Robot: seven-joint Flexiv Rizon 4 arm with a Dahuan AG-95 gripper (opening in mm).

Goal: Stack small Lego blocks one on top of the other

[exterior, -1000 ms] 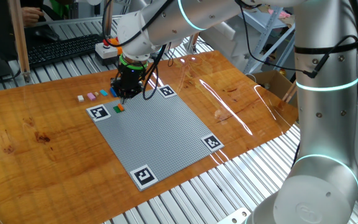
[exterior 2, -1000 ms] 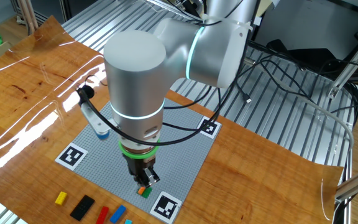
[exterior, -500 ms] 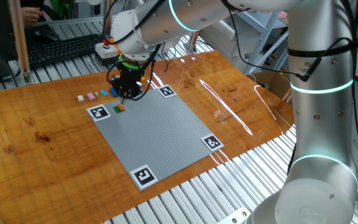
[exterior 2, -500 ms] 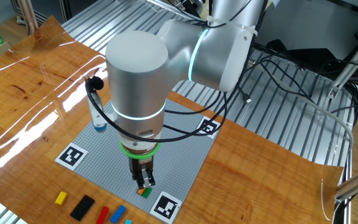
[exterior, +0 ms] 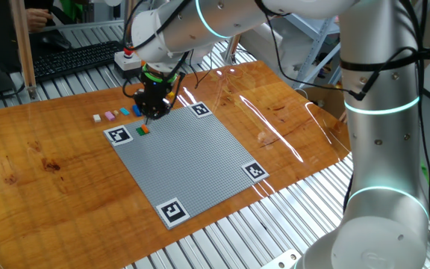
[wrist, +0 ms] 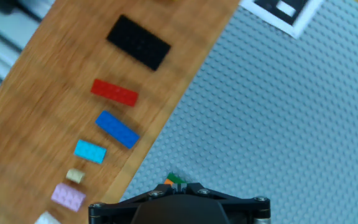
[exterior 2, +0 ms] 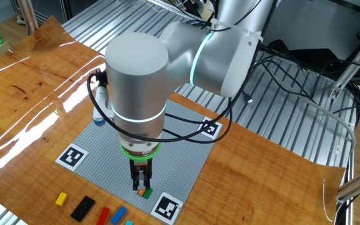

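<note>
End effector (exterior 2: 142,185): black two-finger tool, pointing straight down over the large grey studded baseplate (exterior: 192,161), near the baseplate corner by one black-and-white square marker (exterior 2: 168,205). Fingers pressed together, nothing visibly between them. Tips sit at or just above the small green-and-orange Lego stack (exterior 2: 145,192); contact cannot be told from either fixed view.

Why closed and vertical: judged as a press-down posture. Shut fingers make a blunt pusher for seating the orange brick on the green one; the baseplate studs keep the lower brick from sliding.

Stack position: on the baseplate, just inside its edge nearest the loose bricks. In the hand view only a sliver of green and orange (wrist: 174,181) shows at the front edge of the tool body, so the stack lies almost directly under the fingers, slightly toward the loose-brick side.

Loose supply: laid in a row on the bare wooden tabletop (exterior: 51,187), parallel to the baseplate edge and apart from one another, presumably so each can be picked singly.
- flat black rectangular brick (wrist: 138,42)
- red rectangular brick (wrist: 114,92)
- dark blue rectangular brick (wrist: 117,129)
- small light blue brick (wrist: 91,151)
- tiny tan brick (wrist: 75,176)
- pink brick (wrist: 68,196)
- yellow brick (exterior 2: 61,199), at the row's far end, past the black one.

All are beside the end effector, none touching it.
</note>
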